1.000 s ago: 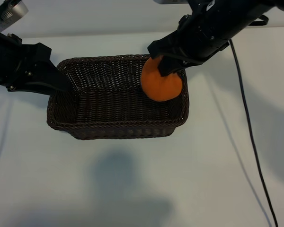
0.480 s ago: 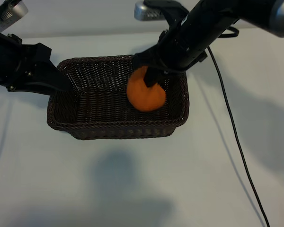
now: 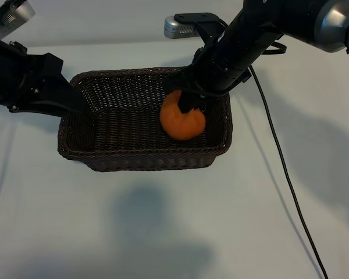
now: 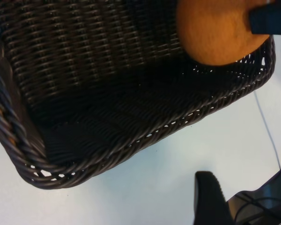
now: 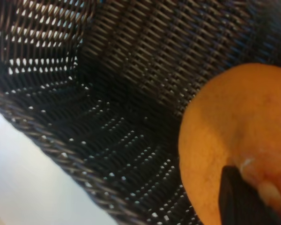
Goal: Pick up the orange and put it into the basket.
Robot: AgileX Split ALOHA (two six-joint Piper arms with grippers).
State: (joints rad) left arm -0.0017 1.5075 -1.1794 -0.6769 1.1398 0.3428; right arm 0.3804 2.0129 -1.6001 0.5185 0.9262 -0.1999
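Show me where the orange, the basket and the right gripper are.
orange (image 3: 180,125): exterior view, its lit front.
basket (image 3: 145,160): exterior view, near wall.
right gripper (image 3: 189,103): exterior view, fingertips on the orange.

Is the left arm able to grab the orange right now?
Probably not. The right gripper is shut on the orange at the basket's right end, while the left gripper sits at the opposite end, and the right arm's jaws cover the top.

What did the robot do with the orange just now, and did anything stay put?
The right gripper, shut on the orange, carried it from the basket's right rim leftward and down into the basket. It has not let go. The basket and the left gripper at its left end stayed put.
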